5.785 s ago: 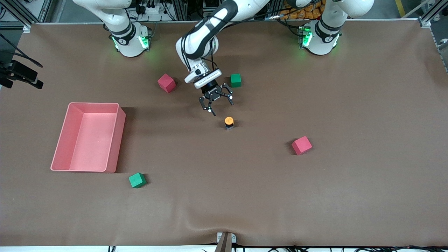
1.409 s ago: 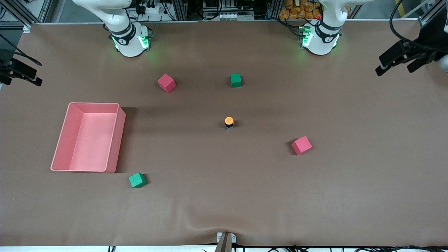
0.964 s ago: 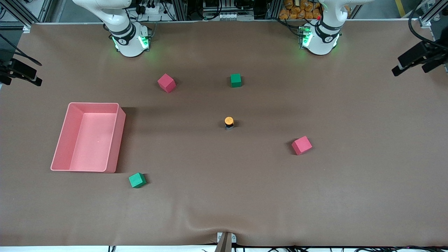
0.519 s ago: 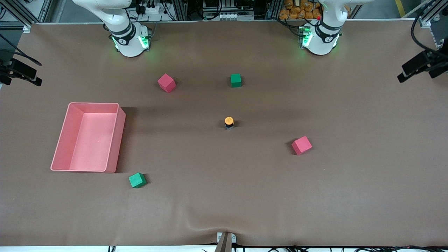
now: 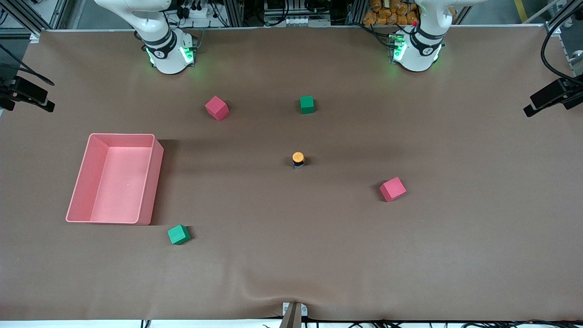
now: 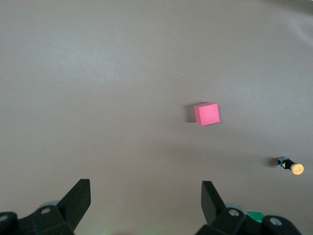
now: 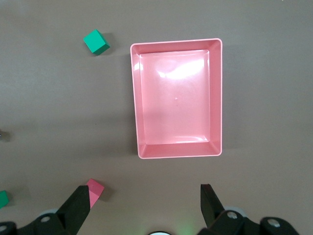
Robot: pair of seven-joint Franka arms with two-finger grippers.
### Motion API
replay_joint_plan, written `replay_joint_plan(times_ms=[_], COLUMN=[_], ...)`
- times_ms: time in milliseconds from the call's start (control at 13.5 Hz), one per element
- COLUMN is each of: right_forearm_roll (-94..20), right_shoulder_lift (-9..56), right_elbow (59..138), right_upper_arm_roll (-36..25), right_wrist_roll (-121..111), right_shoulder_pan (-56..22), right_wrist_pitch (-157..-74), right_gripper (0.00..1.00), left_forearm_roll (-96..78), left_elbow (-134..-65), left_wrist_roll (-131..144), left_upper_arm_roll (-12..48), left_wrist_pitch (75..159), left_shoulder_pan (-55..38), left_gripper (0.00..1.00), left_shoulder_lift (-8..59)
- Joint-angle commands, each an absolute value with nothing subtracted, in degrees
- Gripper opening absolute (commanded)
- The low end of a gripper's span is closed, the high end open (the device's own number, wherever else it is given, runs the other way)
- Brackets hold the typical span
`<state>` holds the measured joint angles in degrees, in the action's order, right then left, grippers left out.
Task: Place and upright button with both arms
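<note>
Two pincers, both with fingers spread wide and gripping nothing. Left pincer [image 6: 142, 205] hangs high over the left arm's end of the bench [image 5: 455, 255], at the edge of the front view; only its dark fingers show there. Right pincer [image 7: 142, 205] hangs high over the right arm's end, above the pink tray [image 5: 77, 182] (front view catches just a dark tip at the frame edge).

Button [image 5: 298, 160] stands upright near the middle of the bench, orange cap up, black-grey body below. Well apart from both pincers; nothing touches it. In the left wrist view the button [image 6: 291, 167] is small and off to one side of the open fingers, not between them. Right wrist view does not show it clearly.

Four foam cubes lie scattered on the brown cover:
- red cube [image 5: 392, 189], nearer the front camera than the button, toward the left arm's end; also seen in the left wrist view [image 6: 207, 113].
- green cube [image 5: 307, 104], farther from the camera than the button, almost in line with it.
- second red cube [image 5: 217, 108], beside that green one, toward the right arm's end.
- second green cube [image 5: 178, 234], near the tray's corner closest to the camera.

Tray holds nothing visible. Both arm bases glow green along the top of the front view.
</note>
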<state>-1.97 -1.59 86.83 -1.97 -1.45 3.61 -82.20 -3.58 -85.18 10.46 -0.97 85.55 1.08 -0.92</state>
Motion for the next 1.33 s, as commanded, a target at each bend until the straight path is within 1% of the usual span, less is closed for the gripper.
replay_joint_plan(times_ms=[0,1261], right_forearm_roll=[-1.41,-1.41], right_shoulder_lift=[-2.02,-1.93], right_elbow=[86.57,86.57], right_upper_arm_roll=[-1.76,-1.76], right_wrist_roll=[-2.02,-2.02], right_shoulder_pan=[4.04,4.04], right_wrist_pitch=[-81.56,-81.56], right_gripper=[1.0,1.0], left_forearm_roll=[-4.39,-3.25], left_elbow=[-86.22,-85.96], left_wrist_roll=[6.0,4.39], left_upper_arm_roll=[-0.79,0.0], left_wrist_pitch=[86.22,86.13], left_shoulder_pan=[1.41,1.32], left_gripper=[1.0,1.0], left_shoulder_lift=[-1.85,-1.32])
